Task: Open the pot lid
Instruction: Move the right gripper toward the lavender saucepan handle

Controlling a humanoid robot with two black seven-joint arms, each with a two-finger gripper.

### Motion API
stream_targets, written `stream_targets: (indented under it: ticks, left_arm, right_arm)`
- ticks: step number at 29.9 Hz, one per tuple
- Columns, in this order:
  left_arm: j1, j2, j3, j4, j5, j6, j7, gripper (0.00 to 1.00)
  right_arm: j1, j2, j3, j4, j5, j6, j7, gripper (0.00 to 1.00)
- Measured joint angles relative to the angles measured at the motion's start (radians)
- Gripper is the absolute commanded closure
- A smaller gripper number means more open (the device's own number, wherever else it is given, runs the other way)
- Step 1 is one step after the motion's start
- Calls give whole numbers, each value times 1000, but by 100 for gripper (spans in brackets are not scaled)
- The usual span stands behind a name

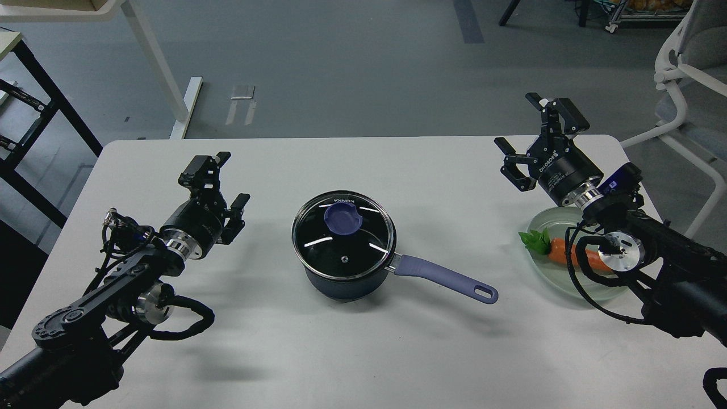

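Note:
A dark navy pot (341, 281) stands near the middle of the white table (431, 170), its lavender handle (443, 277) pointing right and toward me. The clear glass lid (343, 250) with a metal rim rests on the pot, its purple-blue knob (342, 218) upright. My left gripper (230, 177) hovers open to the left of the pot, well apart from it. Far to the right, my right gripper (531, 128) is raised above the table's back right part, open wide and empty.
A pale green plate (545, 272) holding a carrot (573, 255) with green leaves sits at the right, partly hidden under my right arm. Beyond the table's far edge are grey floor, a white desk leg (164, 74) and a chair (687, 68).

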Motion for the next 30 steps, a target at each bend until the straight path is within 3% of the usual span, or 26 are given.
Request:
stream_targets:
  ticks: [6, 10, 21, 25, 30]
  left_arm:
    - [2, 1, 1, -9, 13, 0, 1, 1]
    - [2, 2, 7, -10, 10, -2, 1, 1]
    - [-3, 11, 2, -14, 0, -5, -9, 1]
    - [-4, 21, 1, -29, 0, 0, -11, 1]
    - [-4, 42, 0, -51, 0, 1, -11, 1]
  right_arm:
    - [3, -9, 0, 19, -2, 0, 0, 0]
    - [6, -108, -2, 123, -76, 0, 0, 0]
    - [66, -494, 0, 616, -688, 1, 0, 0]
    - [137, -530, -39, 723, -927, 6, 0, 0]
    - [332, -491, -274, 765, -1221, 8, 0, 0]
